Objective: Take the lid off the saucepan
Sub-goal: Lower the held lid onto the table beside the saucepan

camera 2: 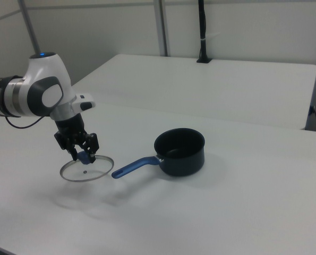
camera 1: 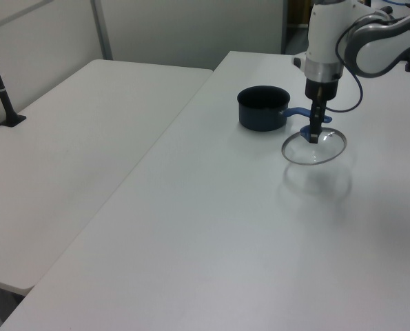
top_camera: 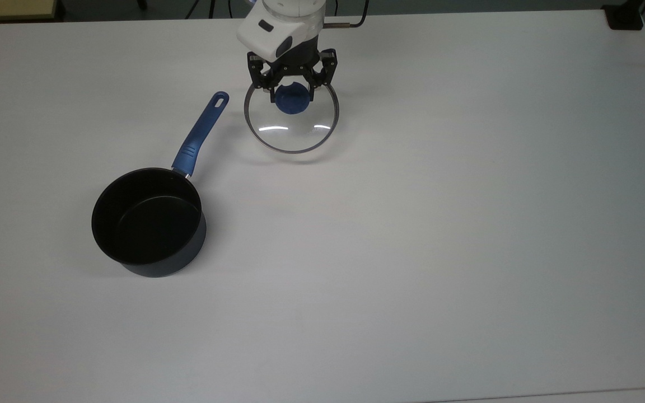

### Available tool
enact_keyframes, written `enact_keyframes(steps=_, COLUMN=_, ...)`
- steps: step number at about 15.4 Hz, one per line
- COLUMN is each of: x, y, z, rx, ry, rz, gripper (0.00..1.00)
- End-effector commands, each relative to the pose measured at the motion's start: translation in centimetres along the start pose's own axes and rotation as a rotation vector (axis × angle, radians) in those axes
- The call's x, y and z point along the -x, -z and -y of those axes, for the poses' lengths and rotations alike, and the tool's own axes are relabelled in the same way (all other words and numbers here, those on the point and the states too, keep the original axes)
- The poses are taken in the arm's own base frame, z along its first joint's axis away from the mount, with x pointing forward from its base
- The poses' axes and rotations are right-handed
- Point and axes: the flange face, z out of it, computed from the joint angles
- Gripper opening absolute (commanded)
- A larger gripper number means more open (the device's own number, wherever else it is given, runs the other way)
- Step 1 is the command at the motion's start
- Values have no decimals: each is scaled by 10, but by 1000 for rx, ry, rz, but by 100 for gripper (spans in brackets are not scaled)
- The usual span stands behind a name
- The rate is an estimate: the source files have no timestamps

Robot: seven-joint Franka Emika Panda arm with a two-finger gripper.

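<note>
The saucepan (top_camera: 149, 221) stands uncovered on the white table, black inside, its blue handle (top_camera: 199, 134) pointing toward the top view's upper right. The lid (top_camera: 291, 134), clear glass with a metal rim, hangs a little above the table to the right of the handle's end in the top view. My gripper (top_camera: 293, 98) is shut on the lid's blue knob from above. In the left view the lid (camera 1: 313, 148) hangs right of the saucepan (camera 1: 262, 108) under the gripper (camera 1: 314, 135). In the right view the lid (camera 2: 87, 170) and gripper (camera 2: 83, 155) are left of the saucepan (camera 2: 180, 151).
A second white table (camera 1: 74, 131) adjoins this one on the left view's left, with a black post (camera 1: 1, 83) clamped at its edge. A black block (top_camera: 625, 17) sits at the top view's upper right corner. A cable (top_camera: 356, 25) trails behind the arm.
</note>
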Motion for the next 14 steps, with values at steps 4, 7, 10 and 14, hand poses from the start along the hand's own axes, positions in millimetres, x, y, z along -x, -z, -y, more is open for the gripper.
enact_keyframes(steps=4, x=16, y=-8, z=5, rx=20, ry=41, rz=14, gripper=59)
enact_keyframes(steps=7, x=15, y=-22, z=11, rx=25, ry=50, rz=42, gripper=59)
enact_keyframes(steps=10, x=13, y=-37, z=15, rx=30, ry=59, rz=70, gripper=59)
enact_keyframes(steps=14, x=11, y=-53, z=26, rx=38, ry=85, rz=99, gripper=59)
